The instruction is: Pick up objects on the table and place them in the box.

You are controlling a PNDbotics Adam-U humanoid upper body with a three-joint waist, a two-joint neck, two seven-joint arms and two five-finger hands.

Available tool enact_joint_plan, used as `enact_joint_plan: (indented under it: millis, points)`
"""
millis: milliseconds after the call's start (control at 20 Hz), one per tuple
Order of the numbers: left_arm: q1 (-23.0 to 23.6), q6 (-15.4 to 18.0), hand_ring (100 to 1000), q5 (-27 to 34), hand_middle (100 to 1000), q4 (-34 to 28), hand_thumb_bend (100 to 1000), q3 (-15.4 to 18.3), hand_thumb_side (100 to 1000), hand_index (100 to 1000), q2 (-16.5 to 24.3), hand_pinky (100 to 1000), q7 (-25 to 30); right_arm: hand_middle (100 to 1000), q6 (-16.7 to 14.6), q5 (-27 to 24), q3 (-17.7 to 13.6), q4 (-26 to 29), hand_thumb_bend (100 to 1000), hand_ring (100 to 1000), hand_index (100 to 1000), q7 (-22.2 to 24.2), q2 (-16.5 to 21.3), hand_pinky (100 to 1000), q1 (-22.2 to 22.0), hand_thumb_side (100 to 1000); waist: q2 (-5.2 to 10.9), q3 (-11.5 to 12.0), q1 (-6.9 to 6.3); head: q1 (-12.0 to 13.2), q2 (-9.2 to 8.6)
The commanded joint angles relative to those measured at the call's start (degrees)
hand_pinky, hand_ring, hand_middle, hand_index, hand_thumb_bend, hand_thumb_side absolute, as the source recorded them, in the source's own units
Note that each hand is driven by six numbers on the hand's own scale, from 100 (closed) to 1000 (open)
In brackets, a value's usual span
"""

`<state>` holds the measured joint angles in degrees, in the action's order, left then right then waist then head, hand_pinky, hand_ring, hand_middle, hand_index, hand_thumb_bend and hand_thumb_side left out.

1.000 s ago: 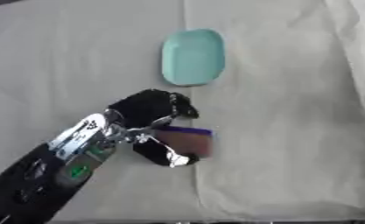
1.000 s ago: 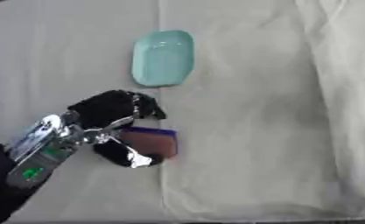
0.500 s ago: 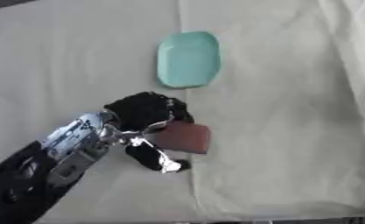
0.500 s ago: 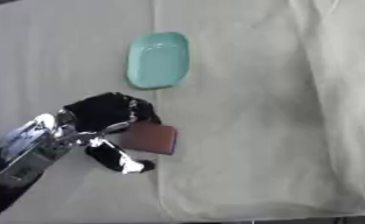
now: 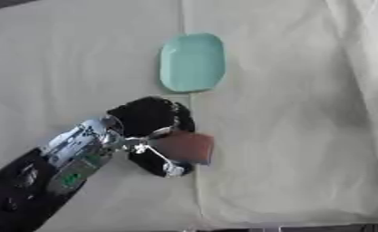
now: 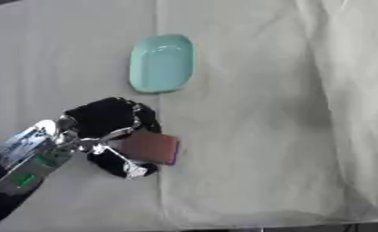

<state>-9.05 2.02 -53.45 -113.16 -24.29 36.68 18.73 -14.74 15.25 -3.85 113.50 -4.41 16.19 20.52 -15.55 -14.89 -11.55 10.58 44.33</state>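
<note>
Down on a table draped in a pale cream cloth point(image 5: 302, 136), the robot's left hand point(image 5: 148, 124) reaches in from the lower left corner on a black and silver arm. Its dark fingers and thumb are curled round a small reddish-brown block point(image 5: 185, 147) — a flat, oblong object with a thin darker strip along its right edge. The fingers wrap the block's upper left side and the thumb hooks under its lower left corner, so the block is pinched between them. Whether the block is lifted clear of the cloth or touches it, I cannot tell.

Beyond the hand, further up the table and apart from it, lies a mint-green tray point(image 5: 192, 62) — a shallow, roughly square dish with rounded corners, leaning slightly to the right. Nothing lies inside it; only its smooth green floor shows.

A seam or fold in the cloth runs up the table just right of the hand, passing under the tray's middle. Softer creases cross the cloth on the right side. The robot's right hand does not show in either view.
</note>
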Motion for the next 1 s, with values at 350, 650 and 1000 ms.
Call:
enact_joint_plan:
  millis: [350,650,1000]
  points:
    - [0.0,-2.4,298,-1.6,315,-1.1,100,0.5,111,434,0.0,100,-7.0,810,-0.1,0.2,0.1,1.1,100,589,798,0.1,1.1,371,0.6,498,0.93,0.1,0.2,-0.3,-0.21]
    - [0.0,-3.4,298,-1.3,318,-1.3,100,1.0,133,430,-0.1,100,-8.9,810,-0.1,0.2,0.1,1.1,100,590,798,0.2,1.1,371,0.5,498,1.13,0.2,0.17,-0.3,-0.21]
    - [-2.2,-4.7,286,0.1,308,-1.4,100,5.1,116,402,0.3,100,-12.2,802,0.2,0.3,0.1,1.1,100,590,798,0.3,1.1,372,0.1,498,1.92,0.9,0.16,-0.8,-0.21]
